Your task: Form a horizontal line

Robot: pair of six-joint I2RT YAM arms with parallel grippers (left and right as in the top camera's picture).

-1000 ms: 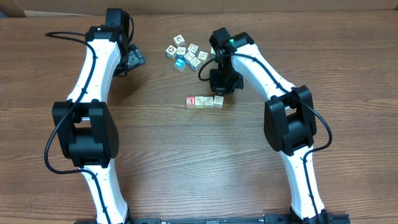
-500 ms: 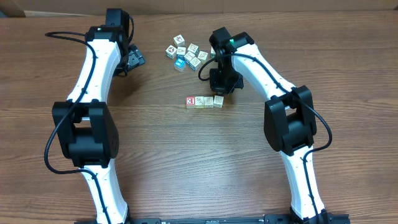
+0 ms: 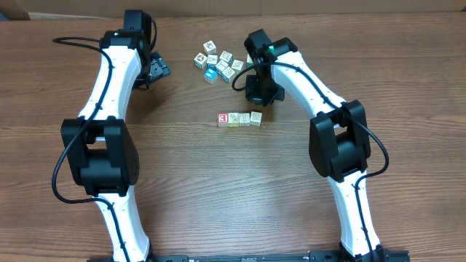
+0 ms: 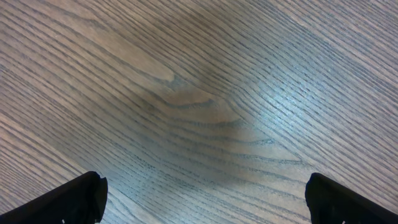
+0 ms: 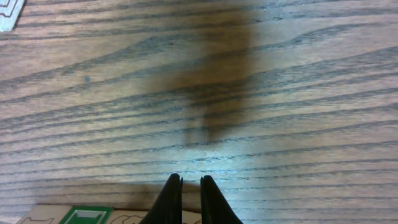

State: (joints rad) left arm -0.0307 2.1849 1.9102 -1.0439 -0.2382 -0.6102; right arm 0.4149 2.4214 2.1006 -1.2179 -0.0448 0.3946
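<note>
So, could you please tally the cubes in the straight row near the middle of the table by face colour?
Red-and-white cube: 1
Pale cream cubes: 3
Total: 4

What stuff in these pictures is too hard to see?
- Overhead: the drawings on the row of cubes and on the bunch are too small to make out.
- Right wrist: a green-marked cube is cut off by the bottom edge, and a pale cube by the top-left corner.
</note>
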